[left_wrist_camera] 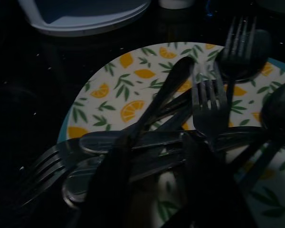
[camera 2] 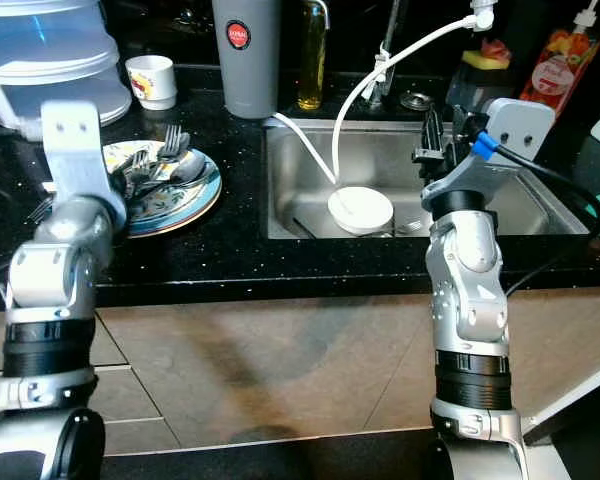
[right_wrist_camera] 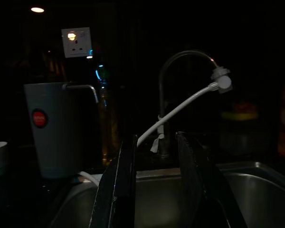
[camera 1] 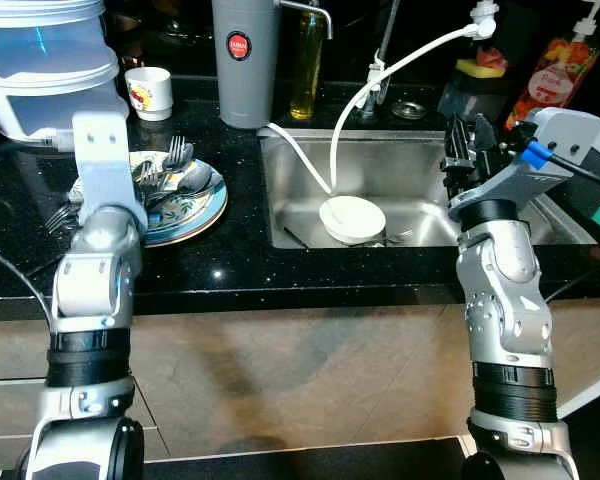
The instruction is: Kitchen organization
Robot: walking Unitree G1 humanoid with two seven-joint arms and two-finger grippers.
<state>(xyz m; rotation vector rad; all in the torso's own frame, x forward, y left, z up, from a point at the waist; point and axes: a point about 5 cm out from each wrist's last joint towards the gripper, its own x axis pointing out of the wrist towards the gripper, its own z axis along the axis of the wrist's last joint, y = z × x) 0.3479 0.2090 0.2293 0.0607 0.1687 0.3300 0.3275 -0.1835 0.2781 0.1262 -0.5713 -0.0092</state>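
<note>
A black speckled countertop [camera 1: 210,270] runs across the head views, with a steel sink [camera 1: 420,175] set into it toward two o'clock. At ten o'clock on the counter sits a round plate [camera 1: 205,205] with a blue rim and a pattern of orange slices and green leaves, piled with forks and spoons [camera 1: 175,170]. The left gripper [left_wrist_camera: 156,190] reaches over that plate from its seven o'clock side. Behind the plate, at eleven o'clock, stands a white cup [camera 1: 149,92] with a small coloured print, and a clear plastic tub [camera 1: 40,70] beside it. A grey water dispenser [camera 1: 244,60] at twelve o'clock carries a round red badge whose lettering is too small to read; a yellow bottle [camera 1: 305,65] stands just beside it. A white hose [camera 1: 380,75] curves down into the sink to a white bowl [camera 1: 352,218]. At two o'clock a red pump bottle bears print that cannot be read. The right gripper [camera 1: 467,150] is raised over the sink's right part.

In the left wrist view the two black fingers [left_wrist_camera: 111,185] stand moderately apart, low over the crossed cutlery on the lemon-patterned plate, closed on nothing

In the dim right wrist view the fingers [right_wrist_camera: 126,190] stand parted and empty, pointing at the tap [right_wrist_camera: 180,61], with a wall socket [right_wrist_camera: 77,42] at eleven o'clock
</note>
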